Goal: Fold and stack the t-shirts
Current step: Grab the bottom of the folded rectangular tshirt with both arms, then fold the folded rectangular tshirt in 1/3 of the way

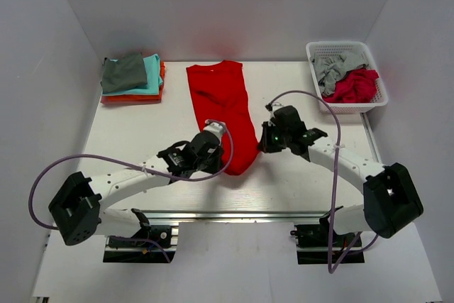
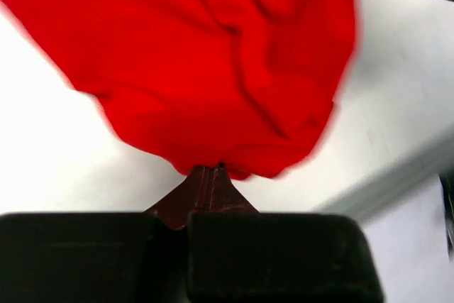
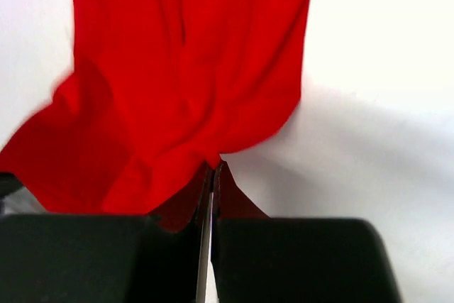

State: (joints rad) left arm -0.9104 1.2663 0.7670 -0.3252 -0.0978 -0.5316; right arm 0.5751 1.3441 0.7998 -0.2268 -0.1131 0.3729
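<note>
A bright red t-shirt (image 1: 225, 108) lies folded lengthwise into a long strip down the middle of the table. My left gripper (image 1: 215, 133) is shut on the strip's left edge near its near end; the left wrist view shows the tips (image 2: 207, 173) pinching red cloth (image 2: 213, 54). My right gripper (image 1: 264, 140) is shut on the strip's right edge; the right wrist view shows the tips (image 3: 215, 168) pinching red cloth (image 3: 177, 69). A stack of folded shirts (image 1: 133, 79), grey on teal on orange, sits at the back left.
A white basket (image 1: 326, 51) at the back right holds a grey shirt (image 1: 330, 67) and a crimson shirt (image 1: 355, 86). A metal rail (image 1: 234, 214) runs along the table's near edge. Purple cables loop over both arms.
</note>
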